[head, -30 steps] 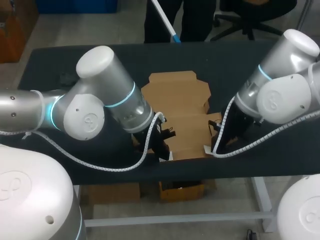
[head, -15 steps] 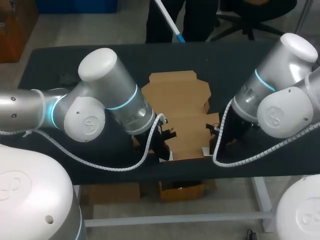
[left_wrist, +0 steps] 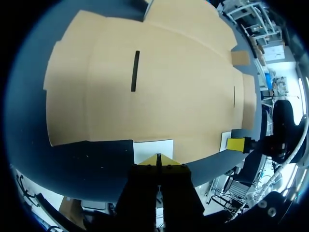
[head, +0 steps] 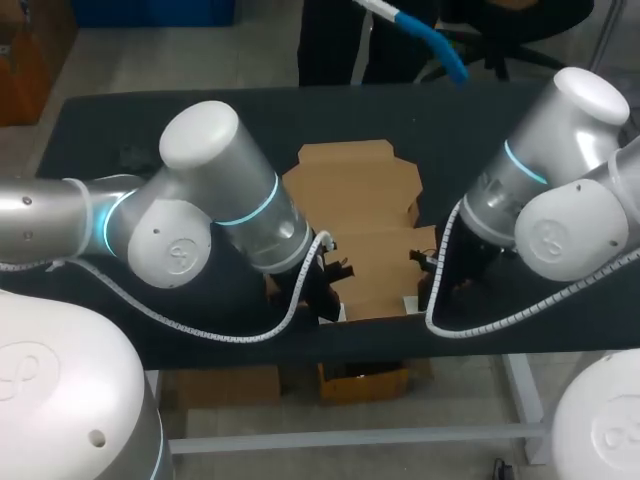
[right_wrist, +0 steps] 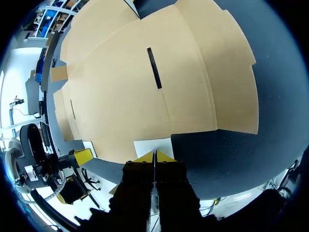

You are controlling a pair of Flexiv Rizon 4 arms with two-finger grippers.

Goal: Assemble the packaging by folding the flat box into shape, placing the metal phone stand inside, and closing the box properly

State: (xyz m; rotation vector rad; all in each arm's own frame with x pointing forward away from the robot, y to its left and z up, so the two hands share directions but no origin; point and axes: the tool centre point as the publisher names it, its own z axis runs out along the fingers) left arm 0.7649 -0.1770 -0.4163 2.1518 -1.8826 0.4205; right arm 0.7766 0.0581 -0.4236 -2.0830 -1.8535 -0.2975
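Observation:
The flat brown cardboard box (head: 365, 215) lies unfolded on the dark table, with narrow slots (left_wrist: 135, 70) cut in its panels. My left gripper (head: 328, 303) is shut at the box's near edge, its yellow tips (left_wrist: 158, 160) together at a white patch (left_wrist: 152, 147). My right gripper (head: 427, 293) is also shut at the near edge, tips (right_wrist: 154, 156) meeting at another white patch (right_wrist: 153, 145). Each wrist view shows the other gripper's yellow tip (left_wrist: 236, 144) (right_wrist: 83, 155) off to the side. No metal phone stand is in view.
The dark table (head: 180, 120) stretches around the cardboard on all sides. A small dark object (head: 130, 156) lies at the table's back left. The table's front edge runs just below both grippers.
Both arms have shifted slightly, the right elbow a little leftward. The grippers stay shut at the box's near edge and the cardboard has not moved.

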